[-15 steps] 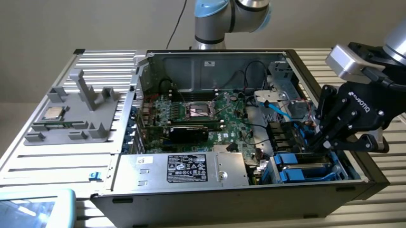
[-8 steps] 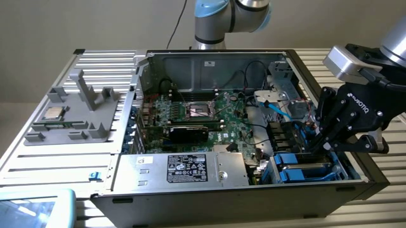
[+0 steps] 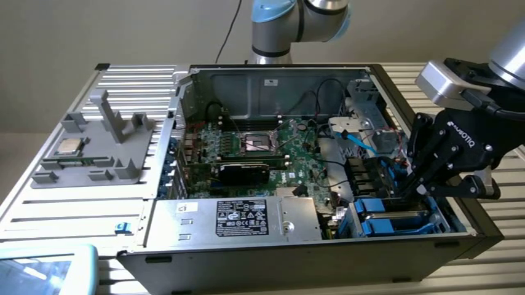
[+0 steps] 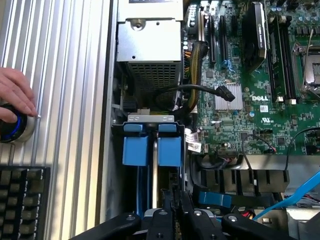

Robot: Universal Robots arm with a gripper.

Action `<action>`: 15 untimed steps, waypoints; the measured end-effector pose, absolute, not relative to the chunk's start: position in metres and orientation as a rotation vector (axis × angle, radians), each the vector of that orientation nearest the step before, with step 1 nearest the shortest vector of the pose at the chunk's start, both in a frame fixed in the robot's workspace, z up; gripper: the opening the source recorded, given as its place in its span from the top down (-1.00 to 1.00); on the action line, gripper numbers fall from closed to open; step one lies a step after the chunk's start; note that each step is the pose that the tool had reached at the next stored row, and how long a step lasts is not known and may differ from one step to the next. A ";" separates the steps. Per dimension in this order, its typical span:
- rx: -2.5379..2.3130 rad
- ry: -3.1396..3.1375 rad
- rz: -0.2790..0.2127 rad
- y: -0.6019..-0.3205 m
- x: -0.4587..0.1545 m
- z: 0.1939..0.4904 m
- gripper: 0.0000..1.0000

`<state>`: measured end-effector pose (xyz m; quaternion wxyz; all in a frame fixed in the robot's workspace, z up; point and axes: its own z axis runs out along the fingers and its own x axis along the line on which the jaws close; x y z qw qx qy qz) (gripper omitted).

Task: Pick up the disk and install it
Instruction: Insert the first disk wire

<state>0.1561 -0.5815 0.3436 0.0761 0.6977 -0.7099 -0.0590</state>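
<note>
End effector (image 3: 407, 192) is down inside the computer case (image 3: 271, 258), fingers pinched narrow on the disk (image 3: 392, 220). The disk sits edge-on in the drive bay (image 4: 150, 118), apparently so its blue carrier lines up with the slot.

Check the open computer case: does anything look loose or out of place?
One black cable arcs over the green board; its plug end rests by a silver heat sink, seemingly plugged into nothing. Nothing looks spilled or broken.

drive bay (image 4: 150, 118) hemmed by case wall (image 3: 474, 222), cables (image 3: 361, 142)
</note>
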 end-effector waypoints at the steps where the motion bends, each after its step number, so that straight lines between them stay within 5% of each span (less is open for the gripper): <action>1: 2.092 -2.132 -0.175 -0.581 0.156 0.343 0.68; 15: 2.073 -2.165 -0.186 -0.582 0.155 0.341 0.68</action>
